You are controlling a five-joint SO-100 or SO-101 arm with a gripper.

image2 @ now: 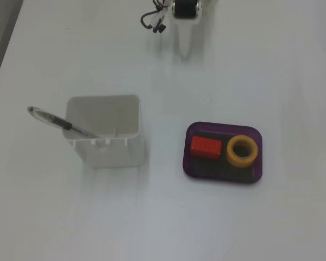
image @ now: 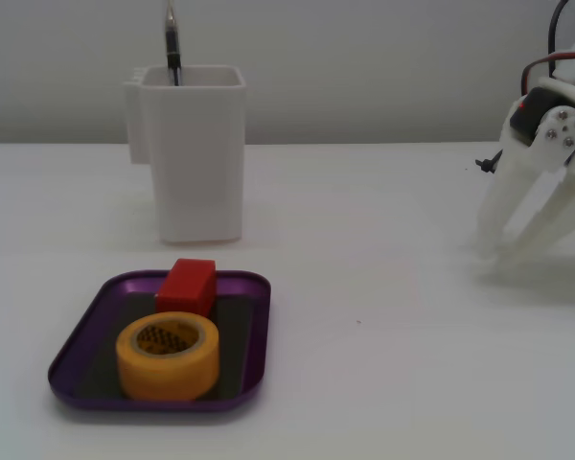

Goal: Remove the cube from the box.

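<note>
The cube (image: 187,285) is a small red block lying at the far end of the box (image: 84,331), a shallow purple tray with a dark inside. In the top-down fixed view the cube (image2: 205,147) is in the left half of the box (image2: 223,126). A yellow tape roll (image: 168,376) lies beside it in the box. My gripper (image: 501,254) is far to the right, tips down on the table and close together, holding nothing. It also shows at the top edge of the top-down fixed view (image2: 185,49).
A tall white square container (image: 196,163) stands behind the box with a pen (image: 172,38) leaning in it. From above, the container (image2: 114,149) is left of the box. The table is white.
</note>
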